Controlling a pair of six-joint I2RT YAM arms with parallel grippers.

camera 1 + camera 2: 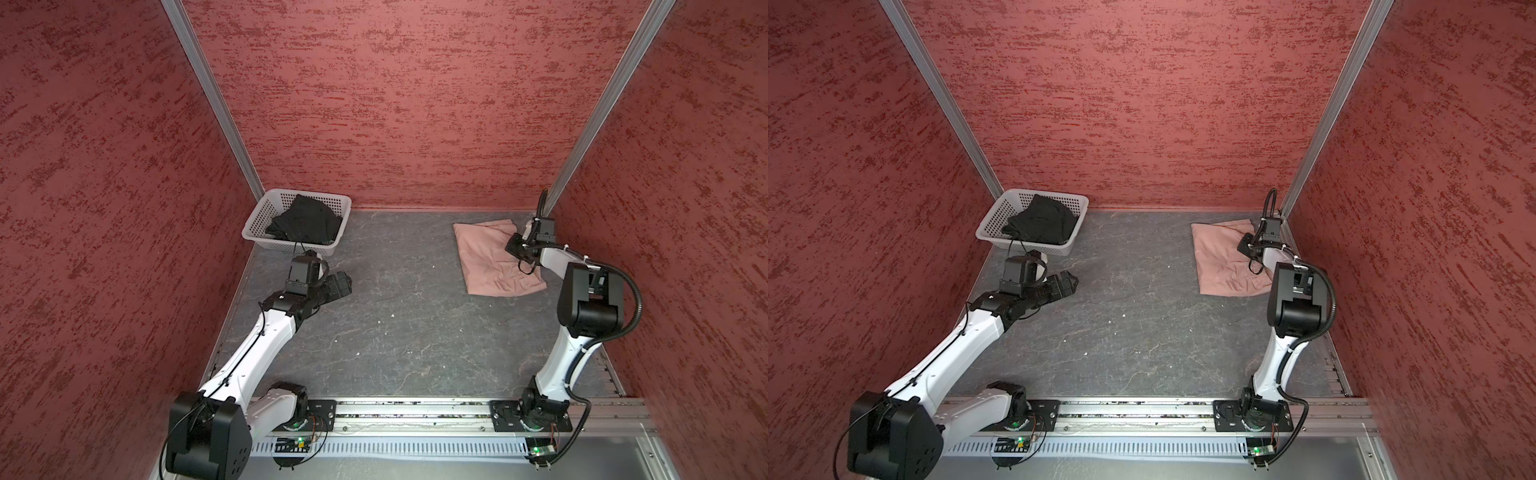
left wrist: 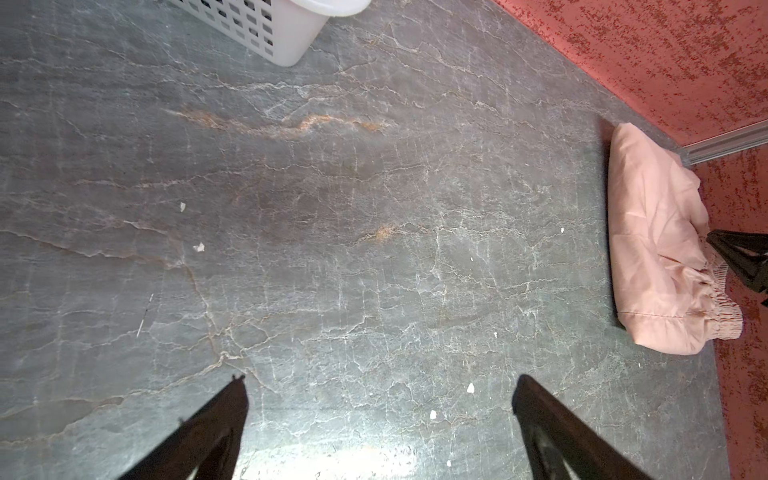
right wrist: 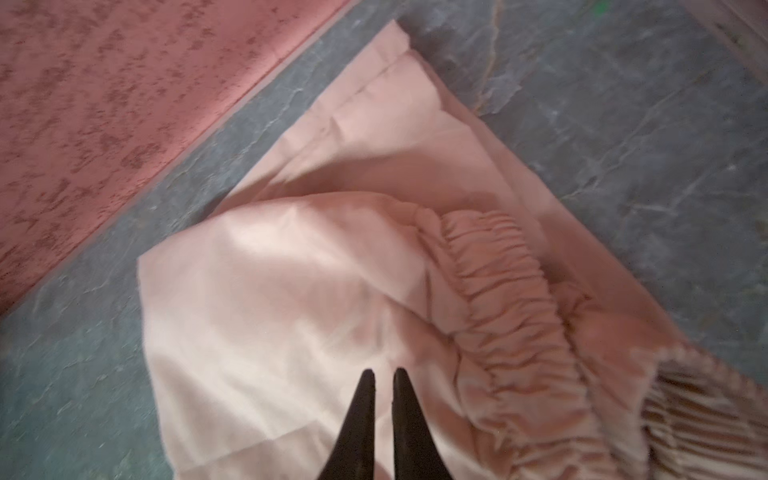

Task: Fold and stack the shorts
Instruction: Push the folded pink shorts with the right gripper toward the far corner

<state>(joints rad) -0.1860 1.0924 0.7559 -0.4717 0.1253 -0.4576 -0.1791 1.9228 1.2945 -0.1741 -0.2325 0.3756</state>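
Right tool barely parted over pink shorts, gripping nothing; left tool wide. Best lift straight off, not snagging the fold.

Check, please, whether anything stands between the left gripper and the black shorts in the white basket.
Only the basket's near wall: the black shorts lie inside the basket, while the left gripper hangs outside over bare table. From above, the basket is open and nothing visible covers them.
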